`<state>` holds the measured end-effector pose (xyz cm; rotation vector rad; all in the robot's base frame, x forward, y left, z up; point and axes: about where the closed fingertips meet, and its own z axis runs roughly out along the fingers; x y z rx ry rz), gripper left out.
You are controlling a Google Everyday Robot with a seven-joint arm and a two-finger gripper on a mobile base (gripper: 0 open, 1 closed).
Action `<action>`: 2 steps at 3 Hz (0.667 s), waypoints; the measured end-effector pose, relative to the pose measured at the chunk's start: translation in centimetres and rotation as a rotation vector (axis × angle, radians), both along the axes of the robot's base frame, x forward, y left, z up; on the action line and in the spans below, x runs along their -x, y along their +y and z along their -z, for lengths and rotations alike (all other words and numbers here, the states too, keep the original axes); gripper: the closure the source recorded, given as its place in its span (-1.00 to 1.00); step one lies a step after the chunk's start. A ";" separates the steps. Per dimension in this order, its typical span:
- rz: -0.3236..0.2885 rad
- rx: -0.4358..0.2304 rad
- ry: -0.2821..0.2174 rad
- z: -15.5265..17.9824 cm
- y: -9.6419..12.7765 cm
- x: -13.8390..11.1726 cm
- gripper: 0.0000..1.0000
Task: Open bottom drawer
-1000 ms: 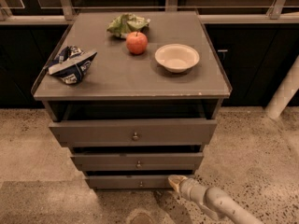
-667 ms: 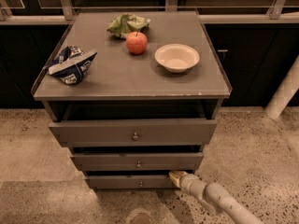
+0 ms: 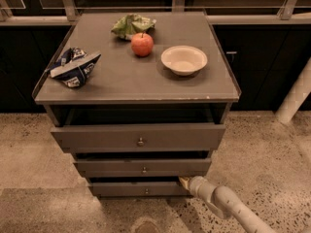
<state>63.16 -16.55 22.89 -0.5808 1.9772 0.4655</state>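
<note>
Three drawers (image 3: 141,137), one apple (image 3: 142,44), one bowl (image 3: 184,59); gripper (image 3: 185,181) at right end of the bottom drawer (image 3: 136,189), grip state unclear.

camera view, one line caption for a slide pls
Gripper at the right end of the bottom drawer front; apple and bowl sit on the cabinet top.

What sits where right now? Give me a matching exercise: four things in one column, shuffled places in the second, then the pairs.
Things:
1. apple
2. bowl
3. blue bag
4. gripper

Places:
A. right part of the cabinet top
B. at the right end of the bottom drawer front
C. left edge of the cabinet top
D. middle rear of the cabinet top, just in front of the green bag

Pairs: 1-D, 2-A, 3-C, 4-B
</note>
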 end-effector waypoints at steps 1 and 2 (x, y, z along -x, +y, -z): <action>-0.004 0.012 0.002 0.2 0.3 -0.1 1.00; 0.007 0.029 0.002 0.4 0.4 -0.2 1.00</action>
